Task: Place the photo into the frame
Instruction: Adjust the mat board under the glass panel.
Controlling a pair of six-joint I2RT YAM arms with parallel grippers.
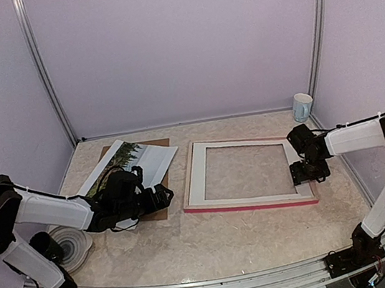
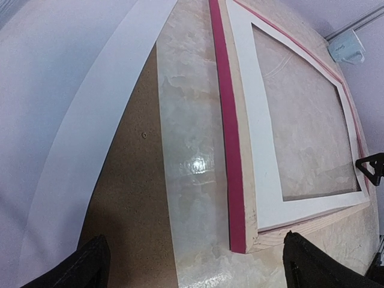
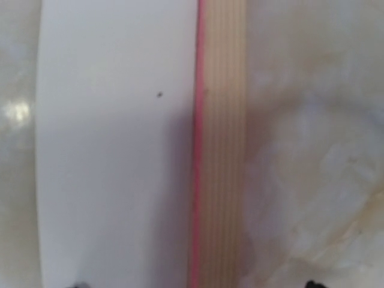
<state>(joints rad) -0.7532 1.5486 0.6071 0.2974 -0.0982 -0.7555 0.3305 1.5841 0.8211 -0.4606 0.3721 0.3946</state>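
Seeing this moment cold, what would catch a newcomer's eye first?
A large, thin, pink-red-edged rectangular picture frame lies flat right of centre, the right arm reaching over its right side. At the left, a landscape photo print of dark trees lies on a brown backing board, partly under the left arm.

Marbled table: frame centre-right, brown board left, mug far corner.

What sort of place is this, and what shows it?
Likely a robot test booth: plain lilac walls with metal corner rails, and two white-and-black robot arms bolted at a marbled tabletop.
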